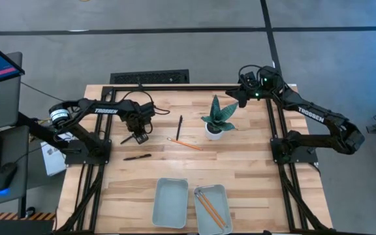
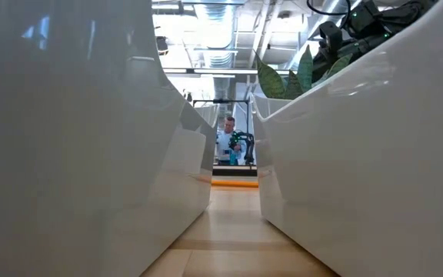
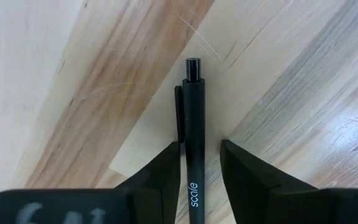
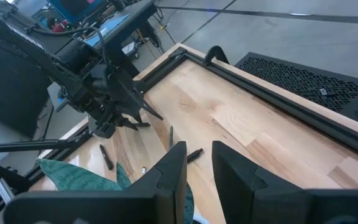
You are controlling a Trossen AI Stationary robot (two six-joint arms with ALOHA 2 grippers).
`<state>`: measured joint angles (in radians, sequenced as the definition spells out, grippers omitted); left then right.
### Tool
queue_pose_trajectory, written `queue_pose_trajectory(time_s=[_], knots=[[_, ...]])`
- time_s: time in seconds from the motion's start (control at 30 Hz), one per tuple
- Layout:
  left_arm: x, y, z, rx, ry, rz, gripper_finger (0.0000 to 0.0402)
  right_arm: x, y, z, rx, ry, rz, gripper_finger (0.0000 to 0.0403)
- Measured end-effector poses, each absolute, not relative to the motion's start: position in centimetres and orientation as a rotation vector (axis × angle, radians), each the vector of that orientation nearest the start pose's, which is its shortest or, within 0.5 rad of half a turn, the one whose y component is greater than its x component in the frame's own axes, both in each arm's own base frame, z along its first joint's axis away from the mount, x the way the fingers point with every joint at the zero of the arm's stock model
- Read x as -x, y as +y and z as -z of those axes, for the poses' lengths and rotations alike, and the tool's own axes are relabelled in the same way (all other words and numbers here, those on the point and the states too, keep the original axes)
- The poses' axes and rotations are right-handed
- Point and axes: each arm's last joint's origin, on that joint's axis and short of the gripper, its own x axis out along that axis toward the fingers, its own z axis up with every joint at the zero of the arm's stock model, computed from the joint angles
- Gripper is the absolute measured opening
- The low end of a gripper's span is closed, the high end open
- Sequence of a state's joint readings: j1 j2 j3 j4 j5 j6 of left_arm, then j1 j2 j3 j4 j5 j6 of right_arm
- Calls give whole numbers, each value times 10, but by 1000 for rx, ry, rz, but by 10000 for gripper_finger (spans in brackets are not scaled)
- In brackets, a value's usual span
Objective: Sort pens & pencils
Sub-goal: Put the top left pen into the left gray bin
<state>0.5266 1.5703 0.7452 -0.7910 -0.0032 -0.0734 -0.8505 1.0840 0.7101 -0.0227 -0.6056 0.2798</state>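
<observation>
— Looking at the left gripper [image 3: 201, 163], what do its fingers do?

— They straddle a thin black plastic pen [image 3: 193, 138] lying on the pale wooden table [image 1: 253, 163], left of centre in the high view. One finger touches the clip side; the other stands just apart, so the pen is bracketed, not fully pinched.

— Where are the other pens?

— A second black pen [image 1: 179, 127] lies near the middle, and a third [image 1: 137, 156] lower left of it.

— And the pencils?

— One orange wooden pencil [image 1: 185, 143] lies centre; two more [image 1: 209, 207] sit in the right grey tray [image 1: 225, 196]. The left grey tray [image 1: 170, 203] is beside it.

— And the right gripper [image 4: 198, 163]?

— It hangs upper right by the potted green plant [image 1: 218, 117], fingers slightly parted, holding nothing.
</observation>
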Motion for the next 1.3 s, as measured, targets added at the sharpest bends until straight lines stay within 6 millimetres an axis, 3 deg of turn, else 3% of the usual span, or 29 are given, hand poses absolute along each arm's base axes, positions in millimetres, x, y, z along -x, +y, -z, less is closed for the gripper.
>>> queue_pose_trajectory(time_s=[0.87, 1.3], knots=[[-195, 114, -131, 464, 1568, -468, 33, -165, -163, -268, -541, 262, 283, 98], [-195, 114, -131, 451, 1571, -455, 34, -165, -163, -268, -541, 263, 283, 98]])
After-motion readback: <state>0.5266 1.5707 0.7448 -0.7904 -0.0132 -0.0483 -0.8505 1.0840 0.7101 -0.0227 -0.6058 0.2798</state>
